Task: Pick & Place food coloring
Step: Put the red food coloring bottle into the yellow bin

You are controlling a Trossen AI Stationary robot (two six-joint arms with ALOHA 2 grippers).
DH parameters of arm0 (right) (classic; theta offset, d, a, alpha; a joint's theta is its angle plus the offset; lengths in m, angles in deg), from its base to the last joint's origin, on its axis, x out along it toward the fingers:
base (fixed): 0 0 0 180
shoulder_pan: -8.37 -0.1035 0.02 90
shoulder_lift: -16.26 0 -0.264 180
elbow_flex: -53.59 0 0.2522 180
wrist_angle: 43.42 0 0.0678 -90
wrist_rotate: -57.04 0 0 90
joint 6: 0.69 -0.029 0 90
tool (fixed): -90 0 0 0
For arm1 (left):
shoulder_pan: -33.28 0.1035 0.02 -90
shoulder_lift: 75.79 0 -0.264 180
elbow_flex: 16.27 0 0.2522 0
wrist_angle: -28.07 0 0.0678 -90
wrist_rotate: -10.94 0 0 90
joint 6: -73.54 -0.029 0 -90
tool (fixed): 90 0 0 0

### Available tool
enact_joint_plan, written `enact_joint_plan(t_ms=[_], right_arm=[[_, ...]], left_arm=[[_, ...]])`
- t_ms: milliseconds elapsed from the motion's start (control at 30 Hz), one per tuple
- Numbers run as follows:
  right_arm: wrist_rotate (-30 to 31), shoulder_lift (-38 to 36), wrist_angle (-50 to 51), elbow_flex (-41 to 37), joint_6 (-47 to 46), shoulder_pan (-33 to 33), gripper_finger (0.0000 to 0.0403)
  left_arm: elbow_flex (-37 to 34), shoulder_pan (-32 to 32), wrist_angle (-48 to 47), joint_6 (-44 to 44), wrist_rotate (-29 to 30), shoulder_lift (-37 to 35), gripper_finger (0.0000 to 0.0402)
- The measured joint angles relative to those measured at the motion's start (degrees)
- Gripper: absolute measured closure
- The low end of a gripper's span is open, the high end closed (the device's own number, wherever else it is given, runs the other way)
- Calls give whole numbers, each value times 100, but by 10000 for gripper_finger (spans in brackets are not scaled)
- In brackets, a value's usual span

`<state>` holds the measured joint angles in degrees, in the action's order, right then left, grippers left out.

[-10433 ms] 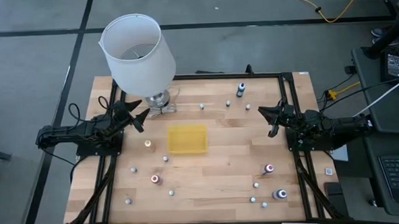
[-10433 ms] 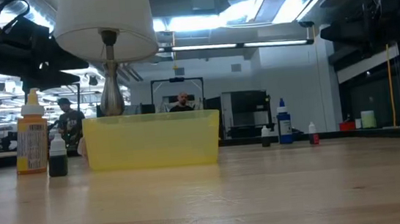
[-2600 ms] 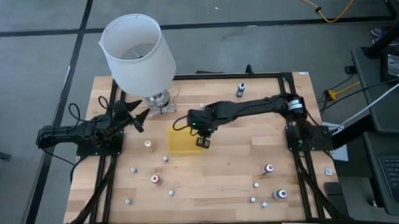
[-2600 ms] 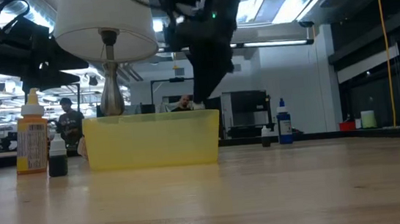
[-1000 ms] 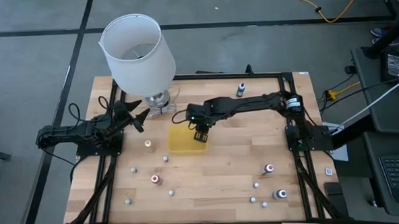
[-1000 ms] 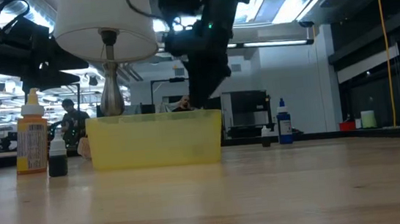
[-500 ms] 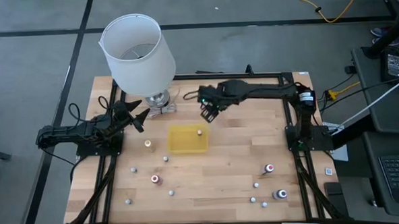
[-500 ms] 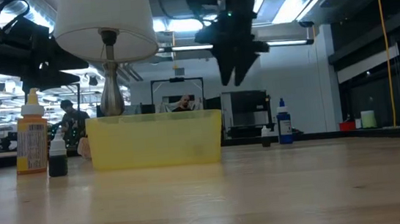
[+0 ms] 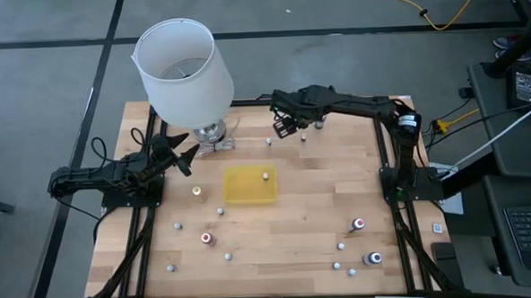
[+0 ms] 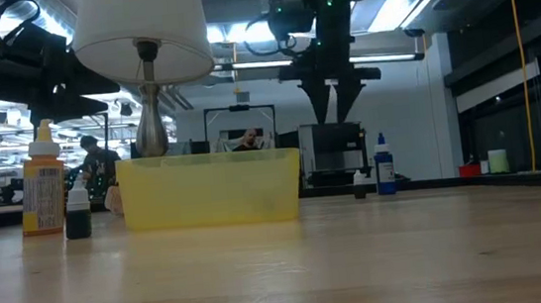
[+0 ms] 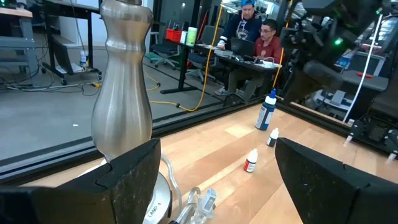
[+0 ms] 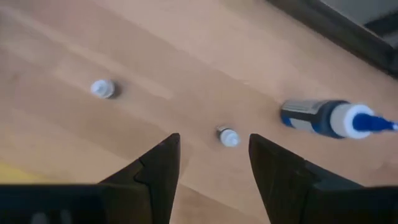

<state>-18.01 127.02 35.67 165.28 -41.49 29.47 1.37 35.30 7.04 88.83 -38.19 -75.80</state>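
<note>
Right gripper (image 9: 289, 126) upper centre of high view, raised above table (image 9: 322, 209), fingers parted, holding nothing. Small white-capped food coloring bottle (image 12: 228, 137) stands on wood directly below gap between fingers, untouched. One bottle (image 9: 265, 177) inside yellow tray (image 9: 249, 193), frame centre. Left gripper (image 9: 187, 158) parked at left by lamp base (image 11: 123, 93), wide open, empty.

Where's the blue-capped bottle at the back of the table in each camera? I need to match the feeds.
High view: the blue-capped bottle stands just right of the right gripper.
Low view: far back, right of the yellow tray, at.
Left wrist view: upright, right of centre.
Right wrist view: near the right edge.
Shared landmark: the lamp, in every view except the right wrist.
</note>
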Motion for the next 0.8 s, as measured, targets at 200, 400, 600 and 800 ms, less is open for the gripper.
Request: enact_joint_plan(t_ms=[200,400,600,800], right_arm=[[3,2,-281,-488,-574,157,210],[-8,2,-731,-1022,-1308,189,210],[-83,2,-918,-1449,-1753,189,210],[-173,2,-1486,-1849,-1874,189,210]], left_arm=[[0,0,0,0,0,0,89],[0,0,0,0,2,0,90],[0,0,0,0,0,0,89],[0,0,0,0,0,0,90]])
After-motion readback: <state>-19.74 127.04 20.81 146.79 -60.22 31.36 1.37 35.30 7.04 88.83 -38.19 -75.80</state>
